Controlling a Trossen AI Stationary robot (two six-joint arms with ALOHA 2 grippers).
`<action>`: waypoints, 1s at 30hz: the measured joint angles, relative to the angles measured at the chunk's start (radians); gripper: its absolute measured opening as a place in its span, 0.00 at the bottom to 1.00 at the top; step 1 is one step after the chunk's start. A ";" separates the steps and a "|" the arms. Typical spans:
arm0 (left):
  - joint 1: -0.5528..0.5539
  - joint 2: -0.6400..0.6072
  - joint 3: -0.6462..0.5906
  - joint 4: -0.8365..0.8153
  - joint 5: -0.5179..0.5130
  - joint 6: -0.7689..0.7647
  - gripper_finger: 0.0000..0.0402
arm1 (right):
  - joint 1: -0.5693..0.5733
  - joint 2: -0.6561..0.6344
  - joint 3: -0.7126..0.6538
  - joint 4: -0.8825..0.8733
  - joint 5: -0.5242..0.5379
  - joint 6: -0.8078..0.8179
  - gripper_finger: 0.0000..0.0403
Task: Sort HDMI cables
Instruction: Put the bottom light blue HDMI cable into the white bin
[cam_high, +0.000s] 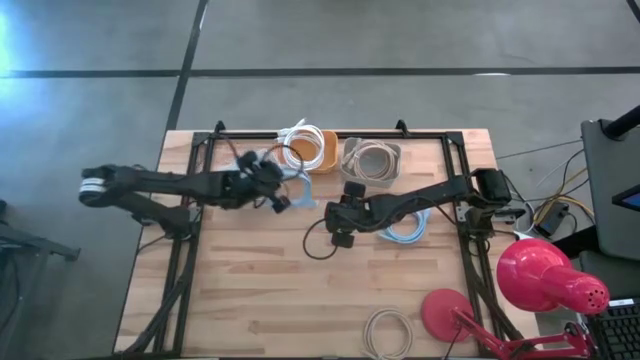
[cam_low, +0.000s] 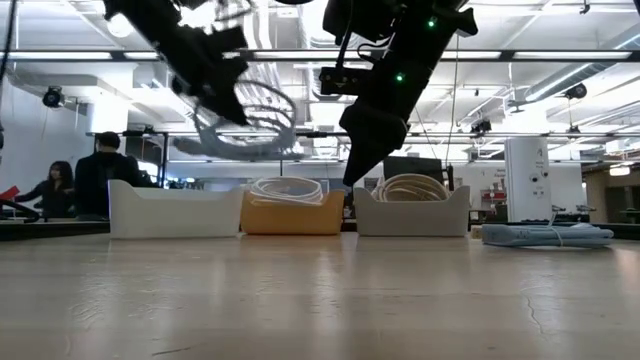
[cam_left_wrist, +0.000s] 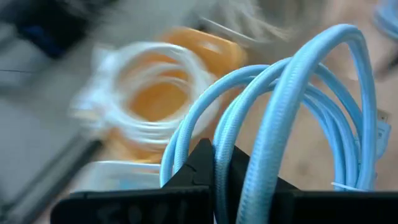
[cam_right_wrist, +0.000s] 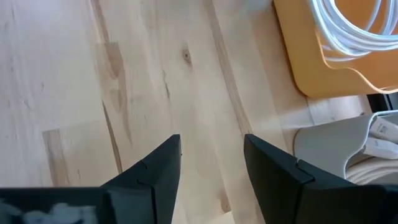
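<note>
My left gripper (cam_left_wrist: 214, 155) is shut on a light blue HDMI cable coil (cam_left_wrist: 298, 93), held in the air (cam_low: 250, 125) over the table's far left part, near the white bin (cam_low: 175, 210). An orange bin (cam_high: 318, 150) holds a white coil (cam_right_wrist: 348, 28), and a grey bin (cam_high: 372, 160) holds a beige coil (cam_low: 410, 187). My right gripper (cam_right_wrist: 211, 149) stands open above bare wood at the table's middle (cam_high: 340, 215), nothing between its fingers. Another light blue coil (cam_high: 405, 228) lies flat on the table under the right arm. My left gripper pinches several strands of the light blue coil's rim (cam_left_wrist: 219, 163) between its two fingers. The coil's loop stands out beyond the fingertips. It hangs lifted clear of the table and the bins (cam_low: 262, 118).
A pale coil (cam_high: 388, 332) lies at the table's near edge. A red desk lamp (cam_high: 545, 280) stands at the near right corner. A black frame (cam_high: 200, 160) runs along the left, far and right sides. People sit in the room behind, at the low view's left.
</note>
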 joint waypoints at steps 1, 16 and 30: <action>0.000 -0.027 0.000 -0.027 -0.048 0.003 0.03 | 0.000 0.000 0.000 0.000 0.000 0.000 0.43; 0.110 -0.128 -0.083 -0.318 -0.316 -0.281 0.03 | -0.001 0.000 -0.001 0.003 0.001 0.000 0.43; 0.259 -0.114 -0.290 -0.155 -0.194 -0.354 0.08 | -0.005 0.000 -0.002 0.003 0.003 -0.014 0.43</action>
